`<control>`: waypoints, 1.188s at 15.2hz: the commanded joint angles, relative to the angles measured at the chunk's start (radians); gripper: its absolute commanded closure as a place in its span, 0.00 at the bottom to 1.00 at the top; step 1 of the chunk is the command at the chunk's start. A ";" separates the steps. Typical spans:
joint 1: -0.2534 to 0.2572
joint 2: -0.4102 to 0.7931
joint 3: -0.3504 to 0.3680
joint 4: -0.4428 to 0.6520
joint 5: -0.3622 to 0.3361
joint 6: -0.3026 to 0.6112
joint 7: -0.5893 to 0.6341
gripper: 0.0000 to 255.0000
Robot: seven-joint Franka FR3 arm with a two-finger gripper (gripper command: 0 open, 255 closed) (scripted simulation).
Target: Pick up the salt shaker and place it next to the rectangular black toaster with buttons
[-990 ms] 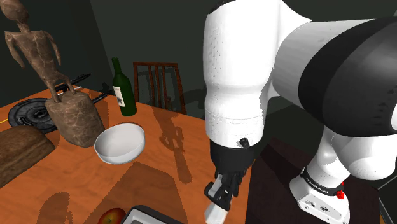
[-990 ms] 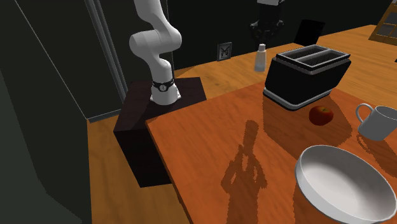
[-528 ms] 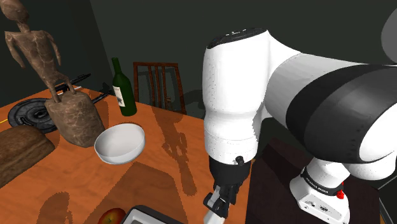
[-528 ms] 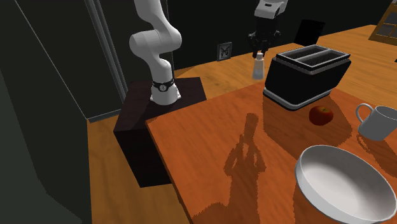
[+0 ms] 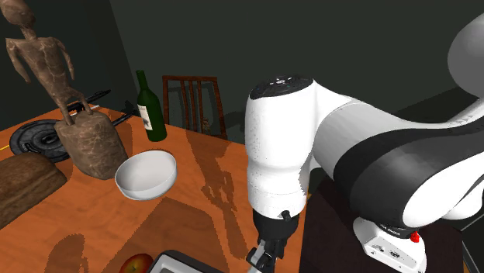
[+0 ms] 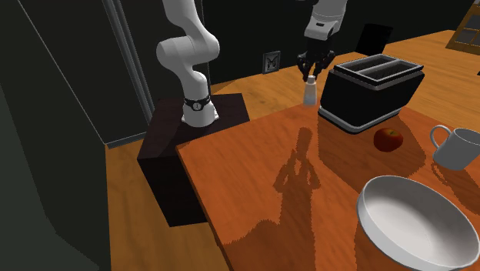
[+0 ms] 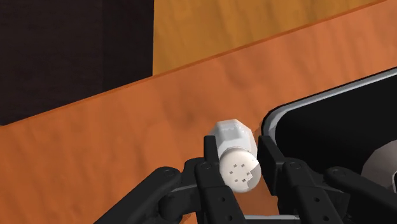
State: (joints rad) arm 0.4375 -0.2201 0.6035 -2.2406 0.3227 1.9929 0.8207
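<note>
My gripper (image 6: 310, 71) is shut on the top of the white salt shaker (image 6: 310, 92), which hangs upright just left of the black toaster (image 6: 369, 92) in the second exterior view. The wrist view has both fingers (image 7: 210, 156) clasping the shaker's (image 7: 236, 156) perforated cap, with the toaster's (image 7: 331, 127) silver-rimmed corner right beside it. Below lies the orange wooden table (image 7: 127, 146), close to its edge. Whether the shaker's base touches the table I cannot tell. In the shoulder view the gripper (image 5: 260, 260) sits low beside the toaster's top (image 5: 174, 264).
On the far side of the toaster lie a red apple (image 6: 388, 138), a white mug (image 6: 461, 146) and a white bowl (image 6: 415, 223). A wine bottle (image 5: 149, 108), a wooden statue (image 5: 77, 132), a bread loaf (image 5: 23, 182) and a chair (image 5: 192, 101) stand further off. The dark stand (image 6: 192, 131) adjoins the table.
The arm has come down with the salt shaker held in the gripper, bringing it lower beside the toaster's end. The toaster and other items have not moved.
</note>
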 commanded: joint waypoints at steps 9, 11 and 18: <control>0.002 0.067 0.026 -0.083 -0.012 0.145 0.001 1.00; 0.002 0.075 0.028 -0.090 -0.015 0.160 0.002 1.00; 0.002 0.075 0.028 -0.090 -0.015 0.160 0.002 0.00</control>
State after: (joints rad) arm 0.4390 -0.1449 0.6316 -2.3303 0.3079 2.1527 0.8228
